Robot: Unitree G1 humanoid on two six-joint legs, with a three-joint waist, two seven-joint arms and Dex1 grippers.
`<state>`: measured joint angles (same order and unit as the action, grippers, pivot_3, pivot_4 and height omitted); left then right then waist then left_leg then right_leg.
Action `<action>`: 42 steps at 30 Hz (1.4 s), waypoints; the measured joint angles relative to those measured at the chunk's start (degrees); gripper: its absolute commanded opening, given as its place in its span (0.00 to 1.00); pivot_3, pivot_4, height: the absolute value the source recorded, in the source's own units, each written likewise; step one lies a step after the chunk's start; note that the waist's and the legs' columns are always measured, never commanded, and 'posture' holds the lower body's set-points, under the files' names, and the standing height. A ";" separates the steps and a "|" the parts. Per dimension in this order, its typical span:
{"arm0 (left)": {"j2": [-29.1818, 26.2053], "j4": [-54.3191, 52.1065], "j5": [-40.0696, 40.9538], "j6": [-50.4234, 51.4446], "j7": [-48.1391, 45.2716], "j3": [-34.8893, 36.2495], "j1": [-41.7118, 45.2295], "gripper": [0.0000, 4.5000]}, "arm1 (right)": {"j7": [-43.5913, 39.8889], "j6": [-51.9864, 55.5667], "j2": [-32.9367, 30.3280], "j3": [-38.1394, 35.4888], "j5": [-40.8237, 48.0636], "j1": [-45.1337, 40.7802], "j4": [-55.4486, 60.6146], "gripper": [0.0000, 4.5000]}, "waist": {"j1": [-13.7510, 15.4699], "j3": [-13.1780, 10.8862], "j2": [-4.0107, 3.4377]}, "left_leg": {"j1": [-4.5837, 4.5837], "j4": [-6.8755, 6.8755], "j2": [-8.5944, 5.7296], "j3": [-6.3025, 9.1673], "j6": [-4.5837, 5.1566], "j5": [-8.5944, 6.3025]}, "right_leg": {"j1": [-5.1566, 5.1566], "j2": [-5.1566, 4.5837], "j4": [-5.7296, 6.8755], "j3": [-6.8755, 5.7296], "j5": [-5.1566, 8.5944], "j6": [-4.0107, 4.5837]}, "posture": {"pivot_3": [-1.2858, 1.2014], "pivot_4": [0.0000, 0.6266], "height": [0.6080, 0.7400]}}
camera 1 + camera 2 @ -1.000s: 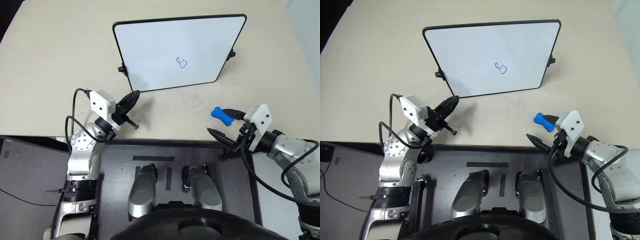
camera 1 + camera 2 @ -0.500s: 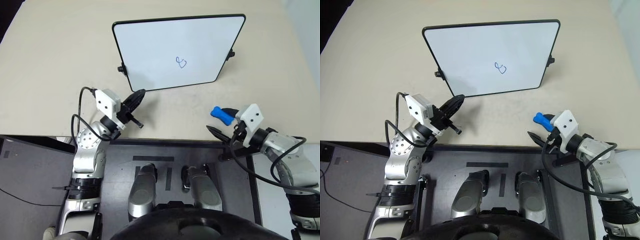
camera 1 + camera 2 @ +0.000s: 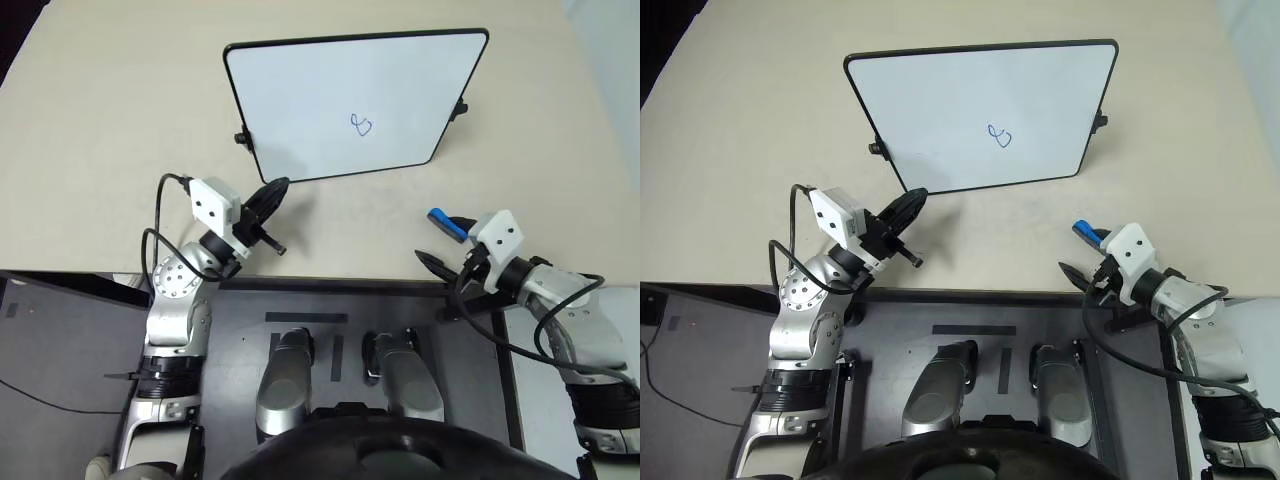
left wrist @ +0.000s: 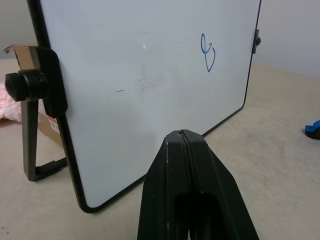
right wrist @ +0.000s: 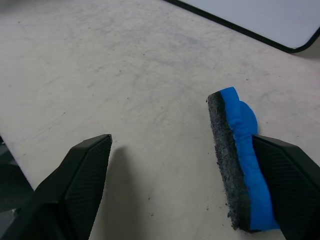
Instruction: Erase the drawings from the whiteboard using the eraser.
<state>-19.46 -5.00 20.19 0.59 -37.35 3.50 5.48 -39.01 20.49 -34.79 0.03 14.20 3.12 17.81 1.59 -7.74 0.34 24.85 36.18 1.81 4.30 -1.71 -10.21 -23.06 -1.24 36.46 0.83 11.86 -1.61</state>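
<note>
The right claw [image 5: 180, 185] stands apart, straddling the small blue eraser with a dark felt face [image 5: 240, 165] on the beige desk [image 3: 120, 150], near the black-framed whiteboard's [image 3: 330, 100] lower right corner. Centre it first, then close squarely. The left claw [image 4: 184, 137] is together.

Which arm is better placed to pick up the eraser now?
Right. Its open end effector already straddles the eraser, one finger against the blue side. The left end effector is shut, near the whiteboard.
</note>
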 measured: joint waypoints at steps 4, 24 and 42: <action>-0.05 0.00 0.00 0.00 -0.01 0.00 0.00 0.00 | 0.75 1.33 0.03 -0.42 0.07 -0.49 0.33 0.49 | -0.01 0.01 0.02 | -0.02 0.00 0.00 0.00 -0.01 0.00 | 0.00 0.00 0.03 0.01 0.00 0.00 | 0.52 0.24 1.00; -0.03 0.00 -0.08 0.00 0.07 0.00 0.00 0.00 | 1.29 2.44 -0.07 -0.48 -2.20 -1.20 0.96 0.01 | -0.02 0.02 0.03 | -0.11 0.00 -0.01 -0.04 -0.03 0.01 | 0.00 0.01 0.15 0.11 0.01 0.01 | 0.52 0.24 1.00; 0.01 0.00 -0.16 0.00 0.19 0.00 0.00 0.00 | 2.01 1.70 -0.07 -0.47 -3.83 -1.43 0.28 0.18 | 0.01 0.02 0.03 | -0.17 0.00 -0.02 -0.10 -0.05 -0.01 | 0.00 0.08 0.15 0.38 0.03 -0.02 | 0.52 0.24 1.00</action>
<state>-19.45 -5.00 20.02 0.58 -37.16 3.49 5.48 -37.00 22.19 -34.86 -0.44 10.36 1.68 18.09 1.60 -7.72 0.37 24.68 36.19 1.78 4.20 -1.76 -10.22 -23.06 -1.15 36.62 1.22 11.90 -1.63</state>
